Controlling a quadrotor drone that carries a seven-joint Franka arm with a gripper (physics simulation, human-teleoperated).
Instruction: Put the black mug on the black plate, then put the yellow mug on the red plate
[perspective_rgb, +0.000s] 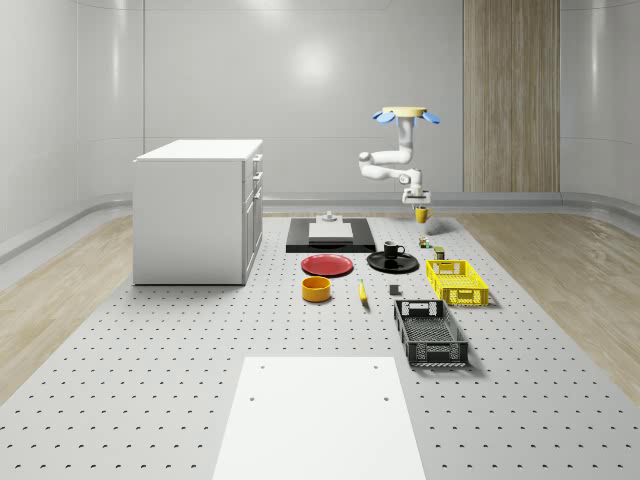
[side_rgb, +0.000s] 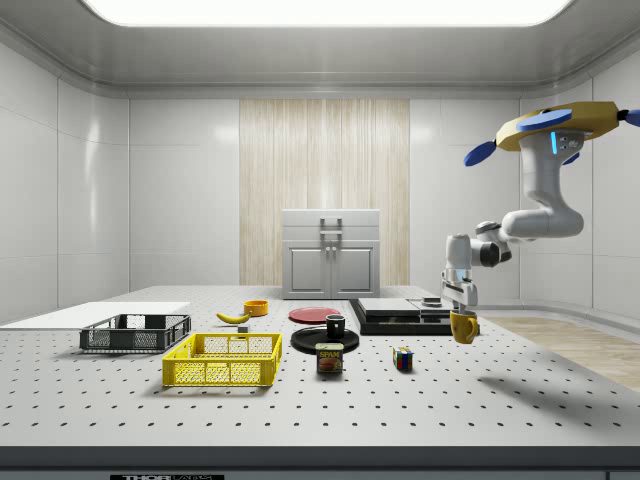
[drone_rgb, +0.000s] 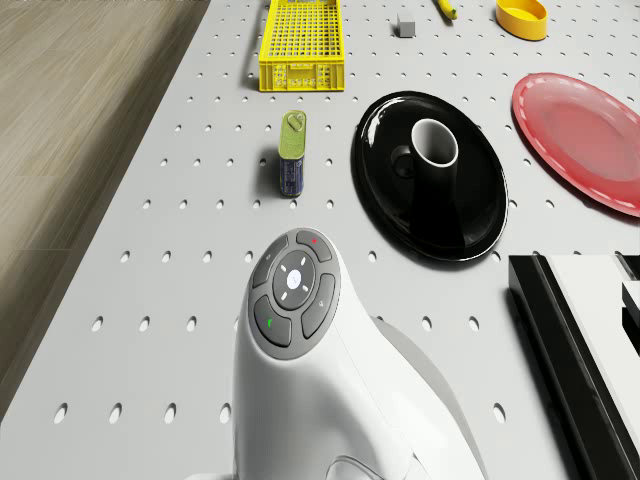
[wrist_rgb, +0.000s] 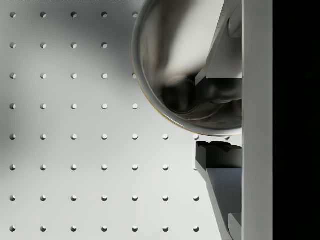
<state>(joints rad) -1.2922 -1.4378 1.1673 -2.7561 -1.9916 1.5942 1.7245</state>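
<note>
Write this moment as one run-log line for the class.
black mug on black plate | yellow mug held in fingers, lifted above table | drone hovering | red plate bare

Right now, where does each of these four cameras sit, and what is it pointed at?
Whole-scene view: high at the table's end, showing the hovering drone, arm and gripper.
Side view: low at the table's side; same drone, yellow mug held up.
Drone view: looks down past the arm at the black mug on the black plate.
Wrist view: looks into the yellow mug.

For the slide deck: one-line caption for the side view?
Hovering drone holds the yellow mug in its gripper above the table; black mug already sits on the black plate.
</note>
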